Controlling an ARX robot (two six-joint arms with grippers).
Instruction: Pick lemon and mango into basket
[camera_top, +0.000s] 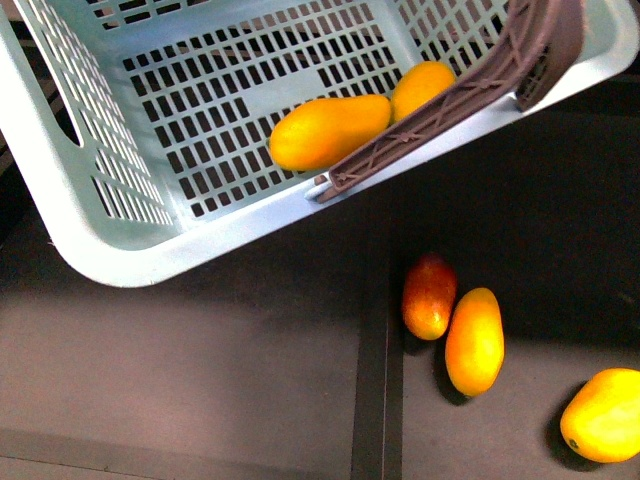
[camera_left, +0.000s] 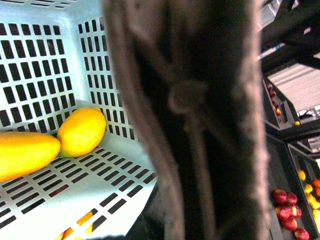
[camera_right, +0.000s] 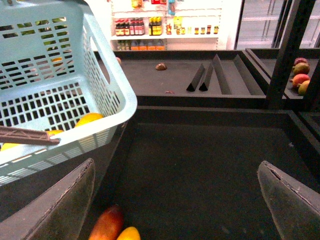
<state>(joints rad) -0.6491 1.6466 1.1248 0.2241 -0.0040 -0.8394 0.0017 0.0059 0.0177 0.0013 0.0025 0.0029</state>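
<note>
Above the dark shelf (camera_top: 200, 370), the tilted basket (camera_top: 60, 180) held the mango (camera_top: 328, 131) with the lemon (camera_top: 420, 87) touching it, under the brown handle (camera_top: 440, 110). Right of a divider lay a red mango (camera_top: 429, 296), an orange one (camera_top: 474, 341) and a third fruit (camera_top: 604, 414). The right gripper (camera_right: 177, 200) was released, empty; the left's state could not be told; stocked store shelves (camera_right: 165, 25) stood behind.

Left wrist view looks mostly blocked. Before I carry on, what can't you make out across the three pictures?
- Left gripper: the blurred brown handle fills the left wrist view; its state cannot be told.
- Lemon: partly hidden behind the handle in the front view.
- Basket: cut off by the frame edges in every view.
- Fruit below the right gripper: cut off by the picture's edge.
</note>
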